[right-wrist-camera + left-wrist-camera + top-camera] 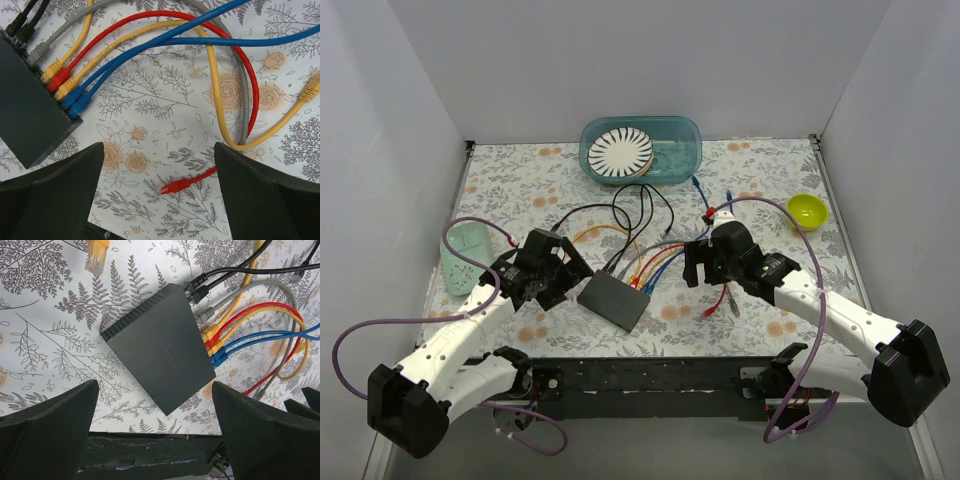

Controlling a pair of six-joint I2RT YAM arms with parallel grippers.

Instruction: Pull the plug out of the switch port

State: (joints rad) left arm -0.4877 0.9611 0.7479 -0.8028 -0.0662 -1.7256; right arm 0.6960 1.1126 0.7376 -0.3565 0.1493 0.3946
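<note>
Left gripper [155, 390]: jaws wide, empty, hanging above the switch [160, 347], not touching it.
Right gripper [159, 147]: jaws wide, empty, above the cables [150, 47] just beside the port edge.
Switch: flat on the desk [150, 215], near its front edge, between the two arms. The port row faces the right arm.
Ports: black plugs [22, 25], grey plug [40, 50], yellow plugs [52, 70], red plug [60, 80], blue plugs [75, 97]. All look seated, none backed out.
Strays: loose red plug [175, 186] and loose yellow plug [310, 90] lie free on the desk, well apart from the switch. I read them as far ends of cables, not progress.
Done: approach only, by my read. Nothing gripped, nothing pulled.
To do: pick a plug (the task names none), close on its boot, pull straight out along the cable line. The switch probably needs bracing meanwhile.
Risk: plugs sit side by side, so there is little room for the jaws. The switch looks light and may slide with the pull.
</note>
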